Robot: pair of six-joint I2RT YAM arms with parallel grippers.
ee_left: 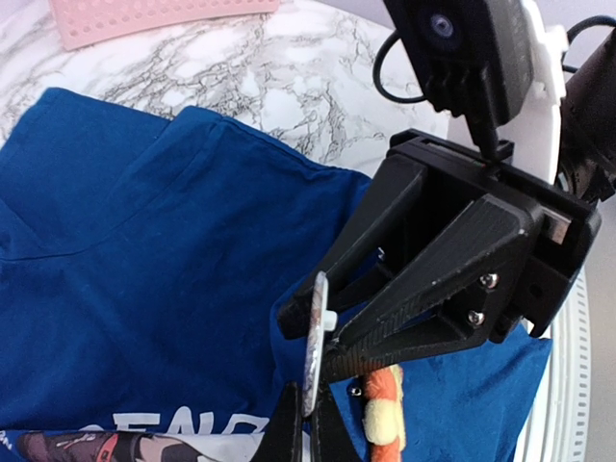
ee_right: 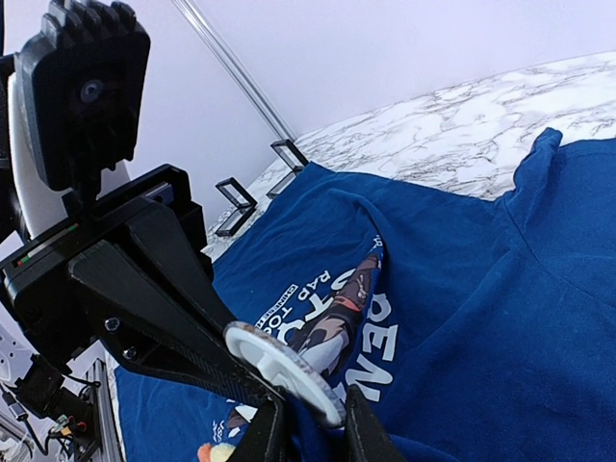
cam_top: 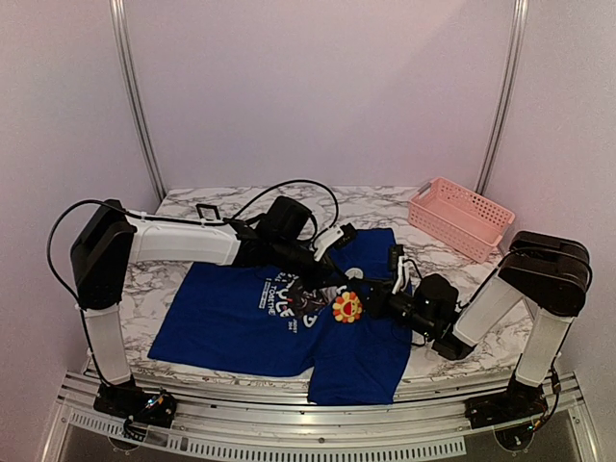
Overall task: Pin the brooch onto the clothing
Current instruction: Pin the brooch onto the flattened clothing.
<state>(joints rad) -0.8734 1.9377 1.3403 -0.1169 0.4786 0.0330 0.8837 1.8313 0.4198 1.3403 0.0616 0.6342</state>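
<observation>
The blue T-shirt [cam_top: 241,327] lies flat on the marble table, print up; it also shows in the left wrist view [ee_left: 144,241] and the right wrist view [ee_right: 500,318]. The flower brooch [cam_top: 346,307] lies on the shirt just right of the print, under both grippers; its edge also shows in the wrist views [ee_left: 383,416] [ee_right: 214,452]. My left gripper [cam_top: 332,273] [ee_left: 310,423] is shut on a thin round disc [ee_left: 315,337] [ee_right: 284,371] with a white peg. My right gripper [cam_top: 372,290] [ee_right: 313,433] meets it tip to tip, its fingers parted at the edge of the disc.
A pink basket [cam_top: 460,217] stands at the back right of the table. Small black square frames [cam_top: 208,211] [ee_right: 236,202] lie at the back left beyond the shirt. A black cable [cam_top: 289,186] loops above the left arm.
</observation>
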